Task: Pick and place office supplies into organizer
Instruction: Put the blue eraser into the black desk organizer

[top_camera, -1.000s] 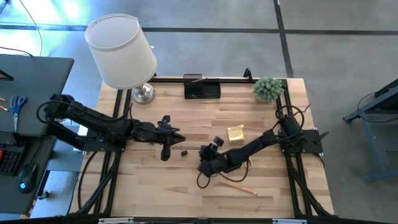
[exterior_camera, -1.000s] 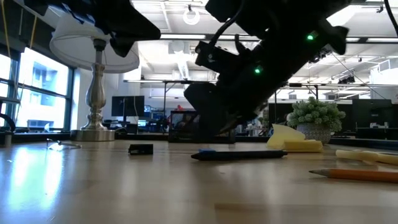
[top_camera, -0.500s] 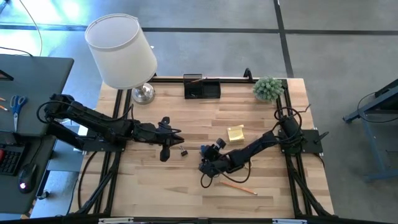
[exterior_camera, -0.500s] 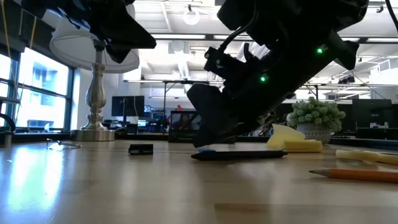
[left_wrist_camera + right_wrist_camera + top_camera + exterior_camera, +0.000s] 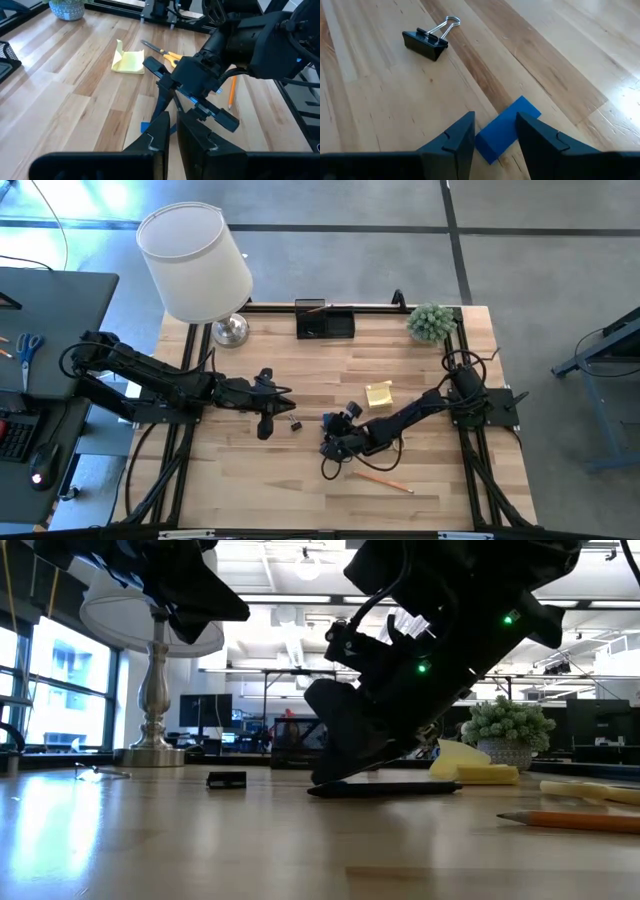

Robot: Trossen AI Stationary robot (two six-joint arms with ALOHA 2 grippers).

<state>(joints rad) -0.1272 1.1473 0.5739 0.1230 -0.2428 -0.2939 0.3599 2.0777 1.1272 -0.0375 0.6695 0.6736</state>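
A small blue piece [image 5: 507, 127] lies flat on the wooden table [image 5: 250, 480]. My right gripper [image 5: 495, 120] is open and low over it, one finger on each side of its near end; it also shows in the high view [image 5: 327, 448]. A black binder clip [image 5: 426, 41] lies just beyond. My left gripper [image 5: 270, 405] is shut and empty, hovering left of the clip. The black organizer [image 5: 325, 322] stands at the far edge. A yellow sticky-note pad [image 5: 379, 394], a pencil [image 5: 385, 479] and orange-handled scissors [image 5: 167, 56] lie around my right arm. A dark pen [image 5: 400, 788] lies under it. My right gripper comes down slanting from the table's right, its fingers [image 5: 457, 140] on either side of the blue piece's near end [image 5: 487, 145]. The piece lies flat on the table. I cannot tell whether the fingers touch it.
A white-shaded lamp [image 5: 195, 260] with a chrome base stands at the far left, and a small green plant [image 5: 432, 322] at the far right corner. Blue-handled scissors [image 5: 28, 345] lie on a dark side desk left of the table.
My right gripper has come down toward the table and a little toward its near edge, settling over the blue piece. The blue piece and the clip have stayed where they were; my left arm has come down slightly.
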